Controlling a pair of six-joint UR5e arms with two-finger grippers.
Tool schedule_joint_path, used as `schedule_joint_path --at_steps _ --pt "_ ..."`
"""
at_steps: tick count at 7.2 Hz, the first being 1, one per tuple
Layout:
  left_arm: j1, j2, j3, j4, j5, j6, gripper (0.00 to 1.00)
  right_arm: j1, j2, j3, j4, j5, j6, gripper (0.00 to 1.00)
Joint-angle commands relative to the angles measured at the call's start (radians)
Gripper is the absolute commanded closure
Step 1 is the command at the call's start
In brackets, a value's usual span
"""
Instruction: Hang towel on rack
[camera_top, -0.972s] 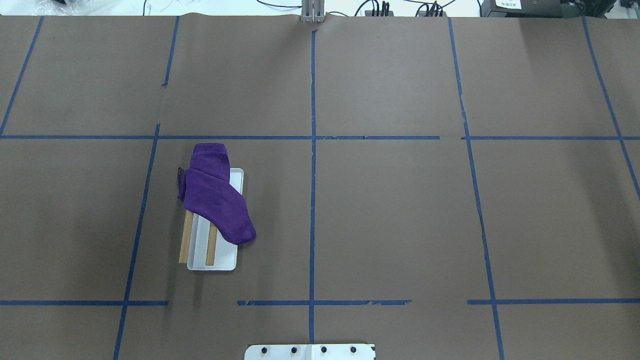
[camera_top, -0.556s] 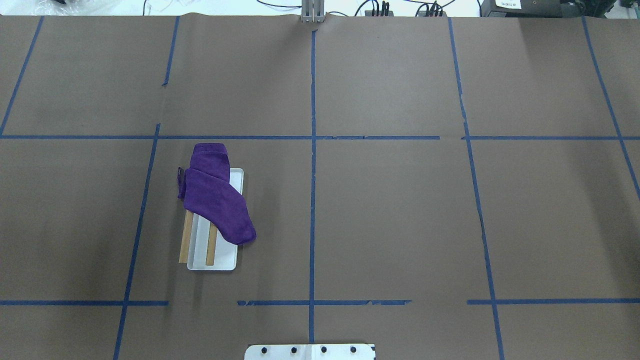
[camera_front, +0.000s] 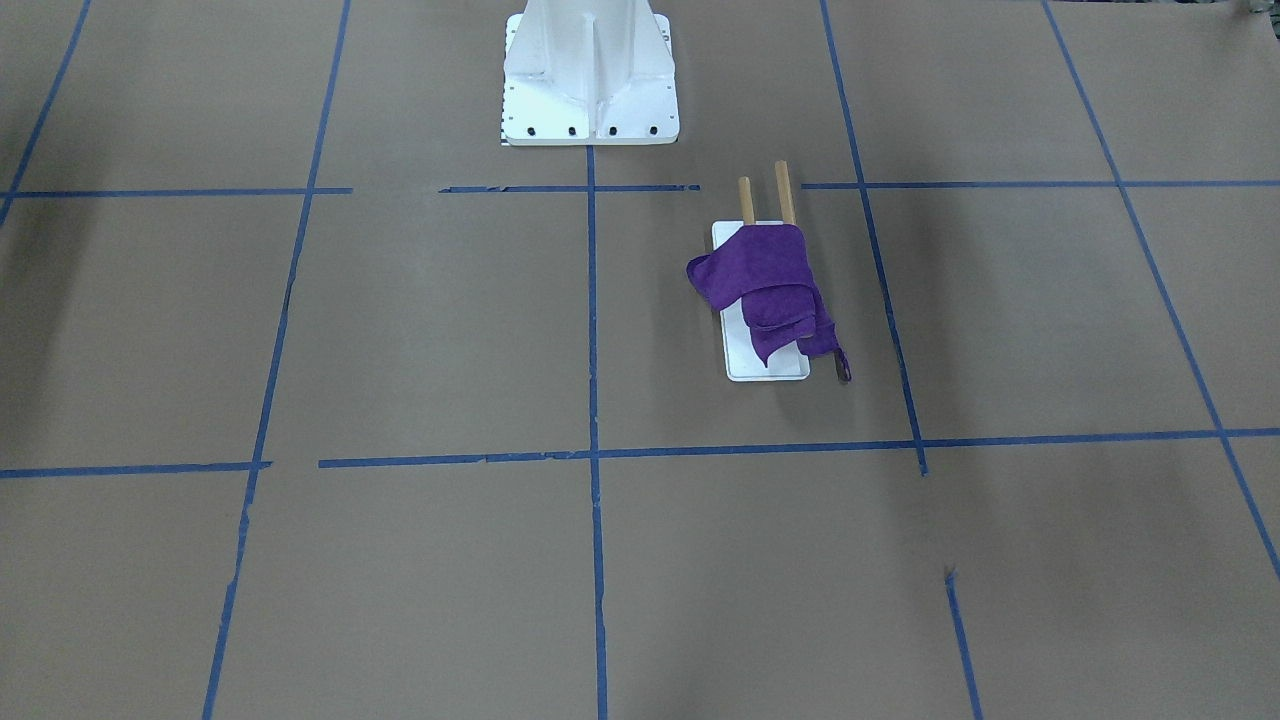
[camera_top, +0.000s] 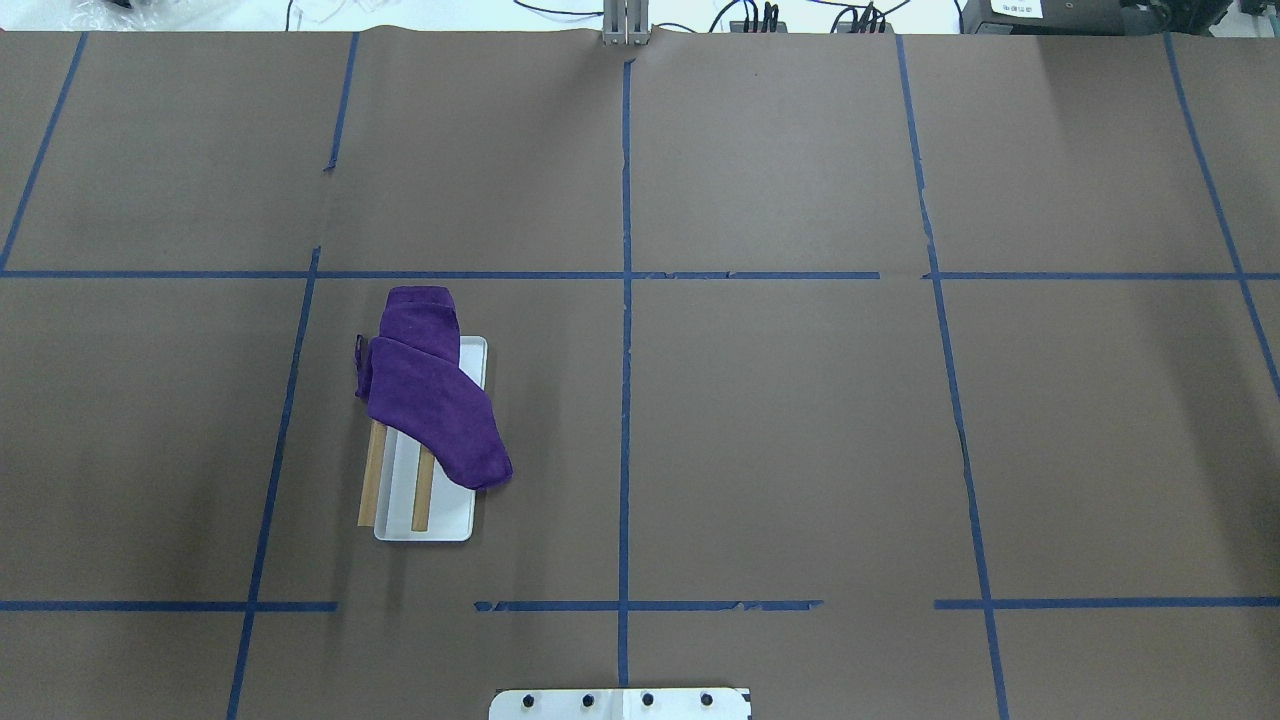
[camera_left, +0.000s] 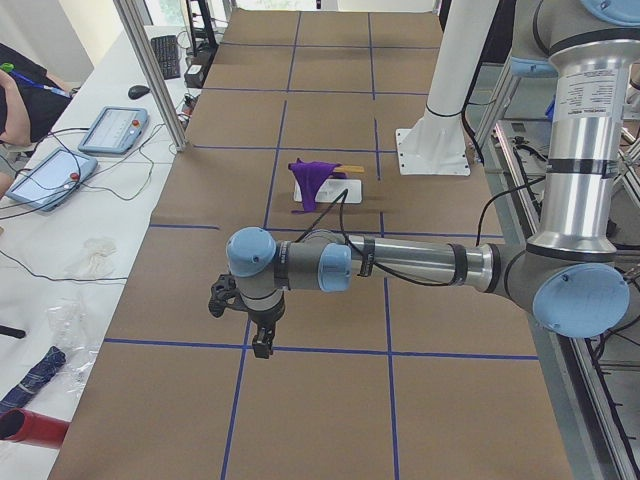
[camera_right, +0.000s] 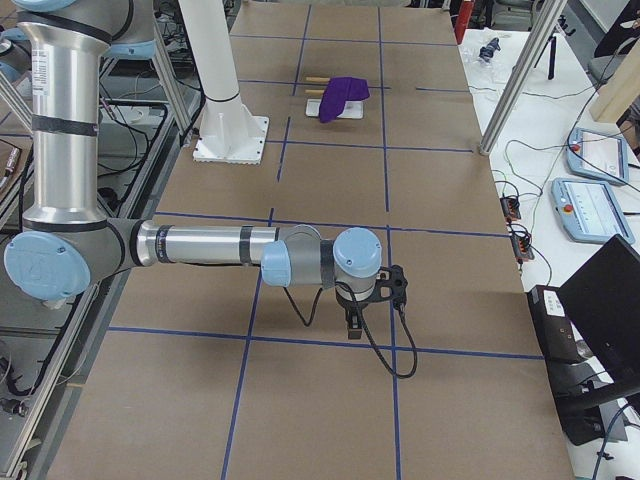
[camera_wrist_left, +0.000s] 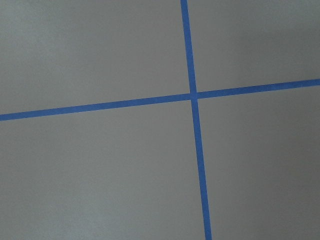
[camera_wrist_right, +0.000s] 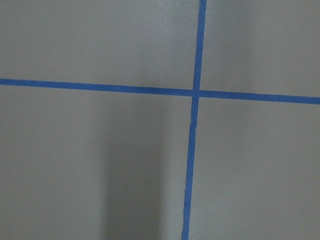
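The purple towel (camera_top: 432, 395) lay draped across both wooden dowels (camera_top: 372, 490) of the rack (camera_top: 445, 522), well apart from both sets of jaws and nearer the left arm's than the right arm's. In the overhead view one end of it ran past the white base onto the worktop (camera_top: 800, 420), and the other hung over the base's long edge. The front-facing view showed what that one also showed: the bare dowel tips (camera_front: 783, 190) pointed toward the white pedestal (camera_front: 590, 70), and a small dark loop (camera_front: 843, 368) hung at the towel's (camera_front: 765, 285) corner beside the base.

Only the two side views caught the arms. From the robot's left end, the left gripper (camera_left: 262, 345) hung point-down over the worktop, with the rack beyond it toward the pedestal. From the right end, the right gripper (camera_right: 352, 325) hung the same way, with the rack far beyond it. Neither touched anything. Whether either set of jaws stood apart or together cannot be told from these views.

Each wrist camera saw only brown paper and a crossing of blue tape (camera_wrist_left: 192, 95) below its jaws.
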Motion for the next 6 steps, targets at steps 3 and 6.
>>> schedule_joint_path --at_steps 3,6 --pt "0.0 -0.001 -0.003 0.001 -0.018 -0.001 0.0 0.001 -0.001 0.001 -0.001 -0.002 0.001 0.0" --pt "0.0 -0.001 -0.007 0.001 -0.018 -0.001 0.0 0.001 -0.001 -0.001 -0.001 -0.002 0.001 0.0"
